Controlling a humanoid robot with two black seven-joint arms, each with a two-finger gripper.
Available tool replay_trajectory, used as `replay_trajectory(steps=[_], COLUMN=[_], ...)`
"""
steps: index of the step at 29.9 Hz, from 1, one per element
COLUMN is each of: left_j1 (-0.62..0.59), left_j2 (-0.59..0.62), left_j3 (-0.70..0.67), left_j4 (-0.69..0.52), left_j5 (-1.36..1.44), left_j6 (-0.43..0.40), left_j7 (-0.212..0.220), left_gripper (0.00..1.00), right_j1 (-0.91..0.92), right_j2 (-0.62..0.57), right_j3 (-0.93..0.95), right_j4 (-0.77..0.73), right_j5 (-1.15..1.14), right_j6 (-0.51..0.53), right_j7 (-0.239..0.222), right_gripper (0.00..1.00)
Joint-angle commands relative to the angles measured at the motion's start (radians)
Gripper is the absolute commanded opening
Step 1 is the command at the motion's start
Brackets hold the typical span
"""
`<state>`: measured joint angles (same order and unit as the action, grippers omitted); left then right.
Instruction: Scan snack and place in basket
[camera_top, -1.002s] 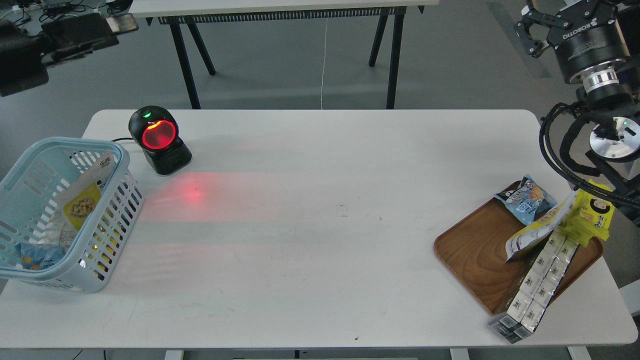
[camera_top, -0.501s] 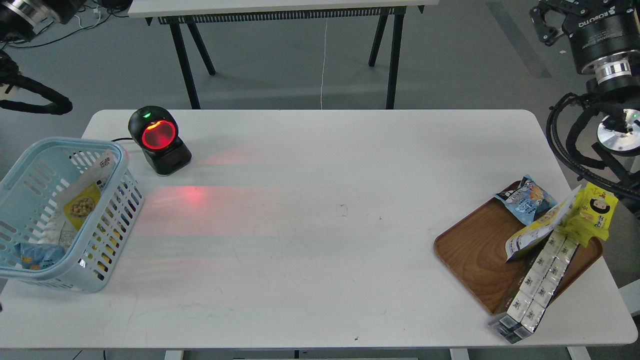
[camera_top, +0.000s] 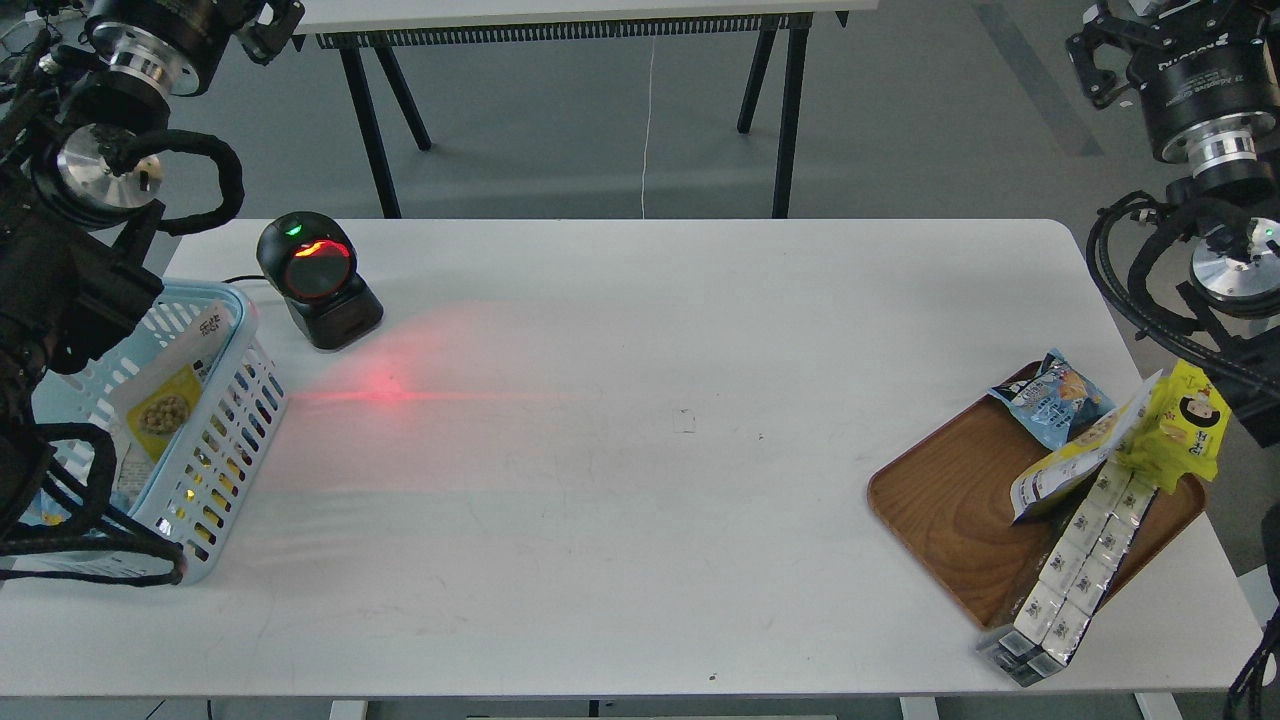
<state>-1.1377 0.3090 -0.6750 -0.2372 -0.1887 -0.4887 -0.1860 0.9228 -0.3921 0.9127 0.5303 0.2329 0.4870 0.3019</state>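
Nearest the front edge of the white tabletop (camera_top: 640, 520), at the right corner, a strip of small white-and-silver packets (camera_top: 1075, 555) runs from the edge up onto a brown wooden tray (camera_top: 950, 520). On that tray lie a yellow-and-white pouch (camera_top: 1075, 455), tilted against the strip, a blue crinkly packet (camera_top: 1050, 398) behind it, and a bright yellow pack with a cartoon face (camera_top: 1180, 425) at the tray's right rim.

On the left side, the light blue basket (camera_top: 225, 420) stands near the tabletop's left edge, partly covered by the dark left arm. The snack (camera_top: 165, 400) is inside it, leaning tilted against the right wall, its round bean picture facing up.

Just behind the basket sits a black barcode scanner (camera_top: 318, 280) with a red window, casting a red glow on the tabletop in front of it.

Farthest back, both arms are raised off the tabletop. The left end effector (camera_top: 270, 15) sits at the top left, mostly cut by the frame edge, so I cannot tell whether its fingers are apart. The right end effector (camera_top: 1105, 45) at the top right is also partly cropped and dark; its state probably cannot be read either. Neither visibly holds anything.
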Motion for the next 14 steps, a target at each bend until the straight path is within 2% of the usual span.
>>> replay_trajectory(steps=[1,8,14], left_j1=[0.033,0.059,0.059], left_j2=[-0.024,-0.03,-0.03], left_j3=[0.0,0.0,0.0], left_j4=[0.022,0.022,0.022], left_j5=[-0.052,-0.069,-0.067], left_j6=[0.0,0.0,0.0], left_j7=[-0.003,-0.01,-0.075], left_gripper=[1.0,1.0,1.0], right_j1=[-0.018,-0.019,-0.021], right_j2=[0.019,0.039,0.042], right_j3=[0.035,0.026,0.018], right_j4=[-0.012,-0.007,-0.001], right_j5=[0.002,0.002,0.0], right_j6=[0.002,0.002,0.002], right_j7=[-0.015,-0.012,-0.012], right_gripper=[0.99,0.99,0.99])
